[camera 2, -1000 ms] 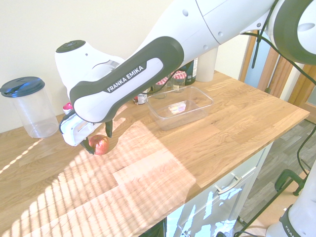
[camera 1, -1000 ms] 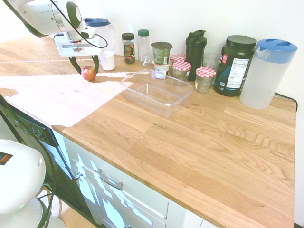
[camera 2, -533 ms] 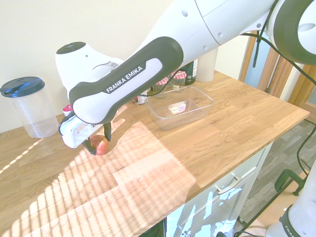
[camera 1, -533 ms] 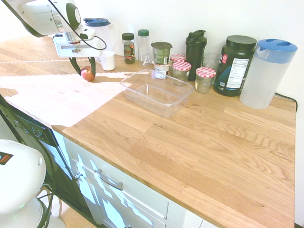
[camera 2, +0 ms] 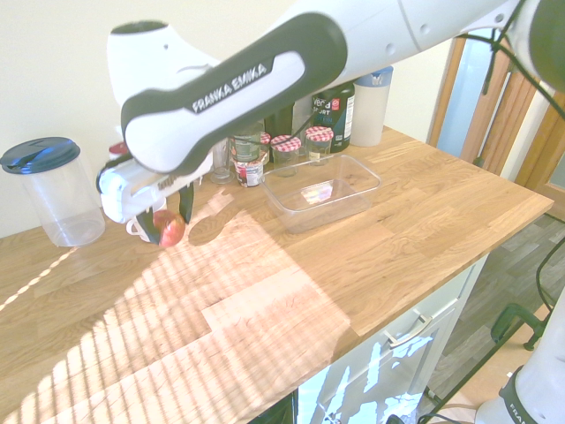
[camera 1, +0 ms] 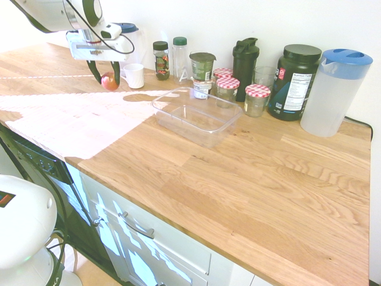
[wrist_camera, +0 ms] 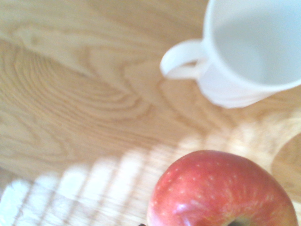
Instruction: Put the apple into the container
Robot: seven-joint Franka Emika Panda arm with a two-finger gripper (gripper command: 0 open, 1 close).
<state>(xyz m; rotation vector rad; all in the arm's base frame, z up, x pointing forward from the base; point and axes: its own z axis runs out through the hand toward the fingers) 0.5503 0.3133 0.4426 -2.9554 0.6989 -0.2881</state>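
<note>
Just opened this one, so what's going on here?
The robot arm's gripper is shut on a red apple, holding it just above the wooden counter, near a white mug. The clear plastic tub sits further along the counter, in front of some jars, and the apple is not in it yet.

"What sort of room is this?"

"A kitchen. In the first exterior view, a long, light-brown wooden worktop [camera 1: 238,179] runs above white cabinet fronts [camera 1: 178,253] with a curved metal handle [camera 1: 138,229] at seven o'clock."

"Anything else?"

"At two o'clock there, a tall translucent pitcher with a blue lid [camera 1: 333,95] and glass jars with red-checked lids [camera 1: 257,101]. At eleven, a white handled mug [camera 1: 134,77] and a dark-lidded spice jar [camera 1: 161,62]."

"Kitchen things, then."
</note>
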